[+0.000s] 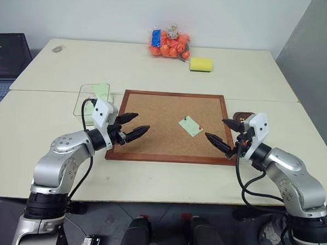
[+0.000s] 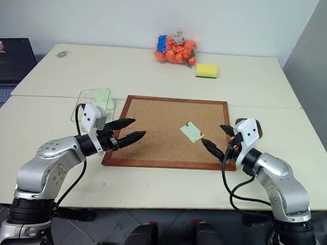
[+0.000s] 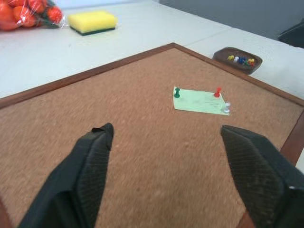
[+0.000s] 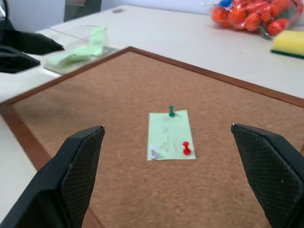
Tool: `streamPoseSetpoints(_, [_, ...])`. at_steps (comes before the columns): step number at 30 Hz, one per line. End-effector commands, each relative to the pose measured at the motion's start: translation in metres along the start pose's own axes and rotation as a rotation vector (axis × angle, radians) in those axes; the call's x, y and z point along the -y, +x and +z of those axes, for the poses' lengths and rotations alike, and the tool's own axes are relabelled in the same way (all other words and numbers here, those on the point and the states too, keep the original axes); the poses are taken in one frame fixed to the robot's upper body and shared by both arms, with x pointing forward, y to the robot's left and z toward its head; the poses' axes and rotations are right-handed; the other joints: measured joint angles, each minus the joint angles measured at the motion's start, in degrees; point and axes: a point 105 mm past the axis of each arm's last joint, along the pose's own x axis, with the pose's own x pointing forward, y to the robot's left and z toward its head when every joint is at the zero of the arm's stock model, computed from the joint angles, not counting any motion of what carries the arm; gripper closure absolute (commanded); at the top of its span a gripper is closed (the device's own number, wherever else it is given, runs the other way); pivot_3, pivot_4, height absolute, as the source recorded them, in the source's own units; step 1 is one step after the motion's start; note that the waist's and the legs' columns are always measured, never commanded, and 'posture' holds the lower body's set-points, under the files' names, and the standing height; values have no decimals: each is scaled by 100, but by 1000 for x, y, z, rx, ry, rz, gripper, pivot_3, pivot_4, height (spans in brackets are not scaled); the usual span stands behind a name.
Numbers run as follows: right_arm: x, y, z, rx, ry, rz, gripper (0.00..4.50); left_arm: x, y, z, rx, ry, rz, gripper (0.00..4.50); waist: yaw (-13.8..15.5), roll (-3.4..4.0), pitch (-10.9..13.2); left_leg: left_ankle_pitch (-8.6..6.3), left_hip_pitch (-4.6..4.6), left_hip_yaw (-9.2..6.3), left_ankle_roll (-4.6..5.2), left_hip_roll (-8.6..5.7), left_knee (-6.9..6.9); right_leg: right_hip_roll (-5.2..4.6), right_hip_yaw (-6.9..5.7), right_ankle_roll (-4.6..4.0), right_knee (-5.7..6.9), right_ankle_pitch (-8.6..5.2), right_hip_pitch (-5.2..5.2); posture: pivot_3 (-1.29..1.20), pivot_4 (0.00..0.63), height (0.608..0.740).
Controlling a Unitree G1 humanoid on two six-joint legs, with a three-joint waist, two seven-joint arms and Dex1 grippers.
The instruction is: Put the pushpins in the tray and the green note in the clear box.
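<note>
Nothing looks finished yet on this note: the green note (image 4: 169,135) lies flat on the corkboard (image 1: 152,127), pinned by three pushpins, a green one (image 4: 171,111), a red one (image 4: 186,148) and a white one (image 4: 153,152). It sits just ahead of the right gripper (image 1: 220,132), whose two black fingers stand wide apart with nothing between them, and further off, across the board, from the left gripper (image 1: 130,126), whose fingers are also parted and empty, hovering over the board's near left edge. The tray (image 3: 237,59), a small dark brown dish with rounded corners, sits just behind the right gripper off the board's right edge and already holds a few coloured pins. The clear box (image 1: 92,99), thin see-through plastic with low walls, sits just behind the left gripper and has some pale green paper in it already. So I judge that all three pins must come out first, then the slip goes to the box. The board is rough cork in a smooth reddish wooden frame; the note is thin paper, the pin heads glossy plastic.
</note>
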Motion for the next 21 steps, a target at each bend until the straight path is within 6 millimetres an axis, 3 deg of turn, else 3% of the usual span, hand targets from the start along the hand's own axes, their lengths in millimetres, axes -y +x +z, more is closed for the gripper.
streamPoseSetpoints(1, [2, 14, 7, 14, -57, 4, 0, 2, 11, 3, 25, 53, -50, 1798, 2, 0, 0, 0, 0, -1, 0, 0, 0, 0, 0, 0, 0, 1, 0, 0, 150, 740])
streamPoseSetpoints(15, [-5, 66, -1, -24, -88, 36, 0, 3, 52, -24, 23, 53, -114, 4436, 3, 0, 0, 0, -9, -3, 0, -2, 4, 0, -4, -22, 0, 14, -4, 0, 150, 740])
streamPoseSetpoints(21, [3, 88, -2, -57, -102, -15, 0, 14, 59, -44, -36, 37, -163, 4436, -11, 0, 0, 0, -7, -3, 0, 0, 5, 1, -4, -26, 2, 17, -4, 0, 150, 740])
